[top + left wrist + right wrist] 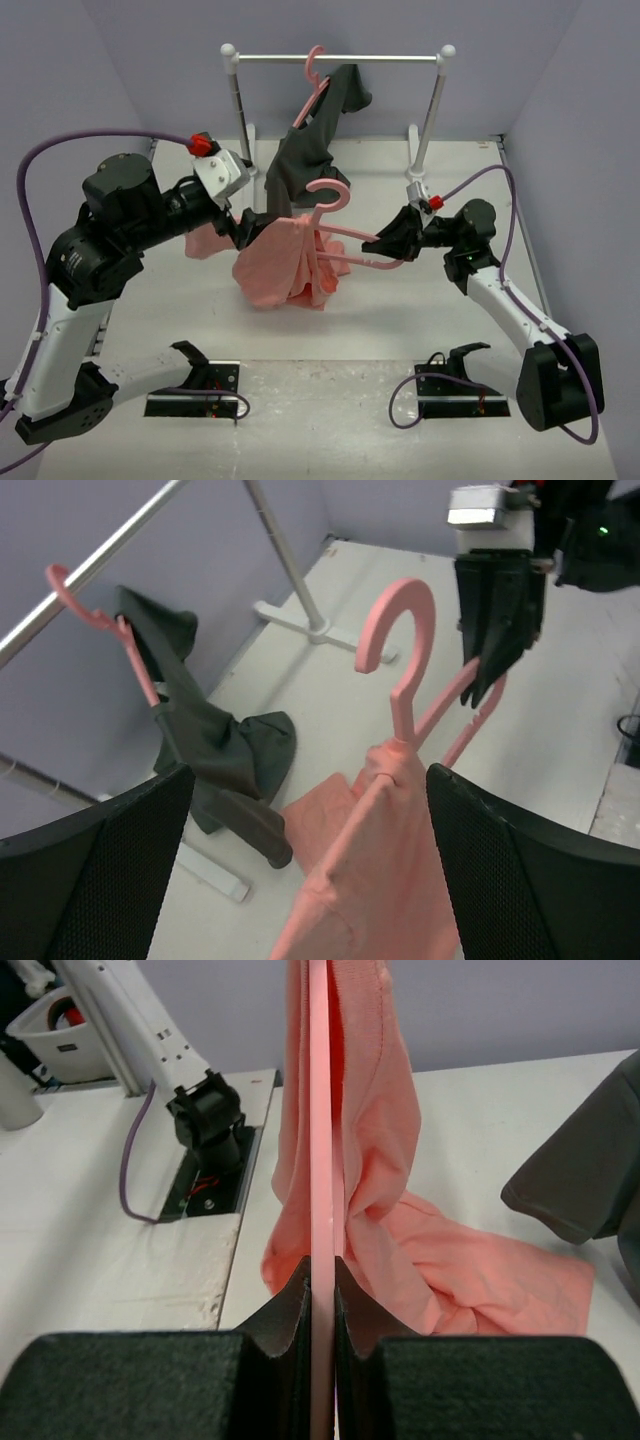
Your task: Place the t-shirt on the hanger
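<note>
Top external, white table [200, 300], lilac walls [150, 60], left fingers [95, 875] spread, right fingers [150, 1385] clamping hanger [320, 1110].

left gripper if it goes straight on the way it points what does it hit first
Most likely the t-shirt, draped on the hanger and lying straight ahead between the open fingers of the left gripper. The hanger's neck sits just past the fabric, though depth is hard to judge.
</note>
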